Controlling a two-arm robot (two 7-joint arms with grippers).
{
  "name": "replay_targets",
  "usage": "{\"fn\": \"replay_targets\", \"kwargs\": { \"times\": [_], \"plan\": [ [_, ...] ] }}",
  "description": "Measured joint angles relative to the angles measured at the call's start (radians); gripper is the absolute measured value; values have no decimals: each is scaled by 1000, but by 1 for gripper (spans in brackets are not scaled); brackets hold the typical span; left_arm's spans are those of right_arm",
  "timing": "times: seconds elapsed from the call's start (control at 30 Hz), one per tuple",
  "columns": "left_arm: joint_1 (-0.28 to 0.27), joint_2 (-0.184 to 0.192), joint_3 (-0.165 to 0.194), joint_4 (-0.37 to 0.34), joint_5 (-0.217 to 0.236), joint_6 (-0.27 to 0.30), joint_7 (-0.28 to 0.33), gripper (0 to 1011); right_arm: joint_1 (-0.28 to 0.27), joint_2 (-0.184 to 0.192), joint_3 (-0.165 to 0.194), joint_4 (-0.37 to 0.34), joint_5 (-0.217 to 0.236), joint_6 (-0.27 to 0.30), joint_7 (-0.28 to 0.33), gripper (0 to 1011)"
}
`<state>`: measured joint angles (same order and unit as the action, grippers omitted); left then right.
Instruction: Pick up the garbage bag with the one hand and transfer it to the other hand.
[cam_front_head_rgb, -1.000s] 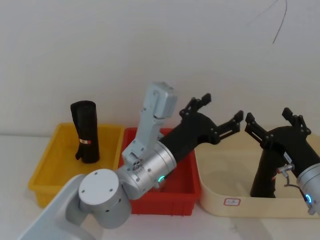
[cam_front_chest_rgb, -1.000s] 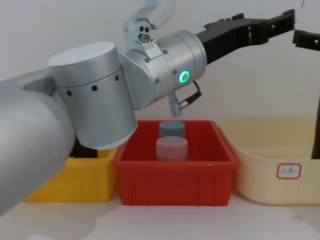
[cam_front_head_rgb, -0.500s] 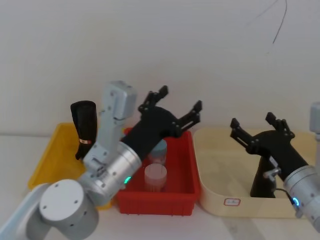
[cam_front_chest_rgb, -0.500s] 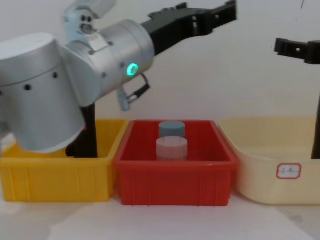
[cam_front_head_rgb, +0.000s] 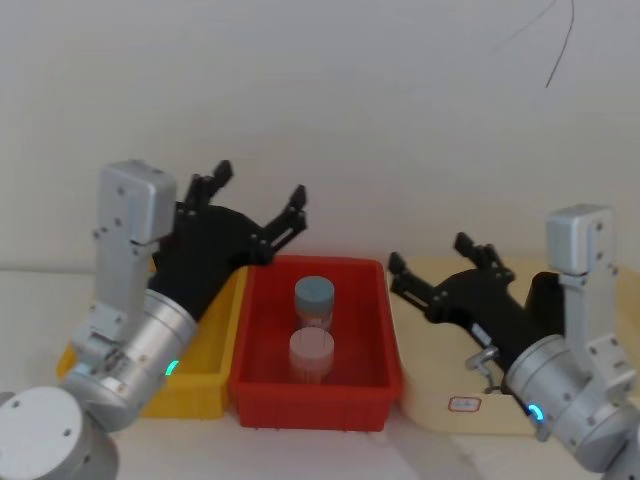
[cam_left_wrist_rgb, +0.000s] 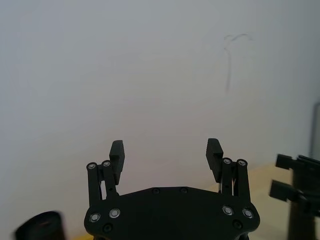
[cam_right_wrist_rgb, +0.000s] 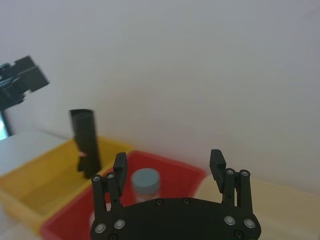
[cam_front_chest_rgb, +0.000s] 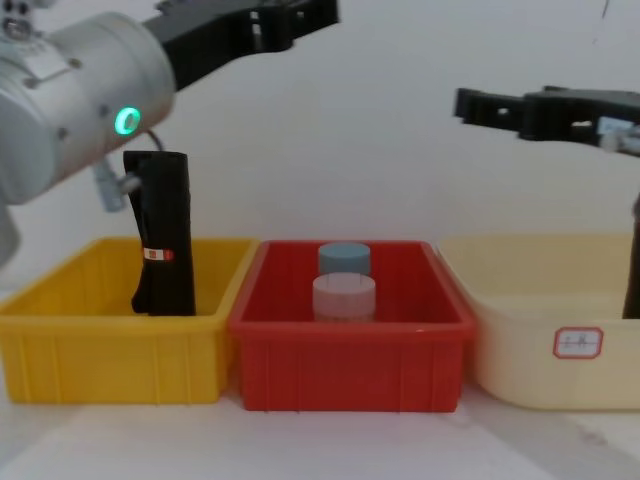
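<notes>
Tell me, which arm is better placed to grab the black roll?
Left, probably: the left gripper, open, hovers above the roll in the yellow bin; the right gripper is farther off.

Hidden behind the front wall of the yellow bin (cam_front_chest_rgb: 110, 345) in the chest view, foot of the garbage bag (cam_front_chest_rgb: 167, 220); too small to read, the red-and-white label band (cam_front_chest_rgb: 152, 254) on it, likewise the sticker (cam_front_chest_rgb: 578, 342) on the cream bin (cam_front_chest_rgb: 510, 330); masked by the wall of the red bin (cam_front_chest_rgb: 350, 350), lower parts of both jars; behind the front jar (cam_front_chest_rgb: 344, 295), most of the grey-capped jar (cam_front_chest_rgb: 344, 258); cut by the right edge, a dark upright thing (cam_front_chest_rgb: 634, 262), cannot tell what; blurred in the right wrist view, the bag; cropped at the bottom of each wrist view, bodies of the left gripper (cam_left_wrist_rgb: 165, 150) and right gripper (cam_right_wrist_rgb: 169, 162).
</notes>
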<state>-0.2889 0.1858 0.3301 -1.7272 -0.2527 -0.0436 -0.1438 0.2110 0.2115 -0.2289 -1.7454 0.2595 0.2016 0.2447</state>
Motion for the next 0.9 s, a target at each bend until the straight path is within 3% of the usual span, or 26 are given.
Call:
{"fn": "replay_targets", "kwargs": {
  "times": [0.33, 0.9],
  "plan": [
    [56, 32, -51, -79, 29, 30, 51, 1001, 15, 0, -83, 20, 7, 24, 57, 1001],
    [90, 52, -81, -128, 46, 47, 82, 1001, 63, 48, -224, 67, -29, 53, 164, 1001]
  ]
}}
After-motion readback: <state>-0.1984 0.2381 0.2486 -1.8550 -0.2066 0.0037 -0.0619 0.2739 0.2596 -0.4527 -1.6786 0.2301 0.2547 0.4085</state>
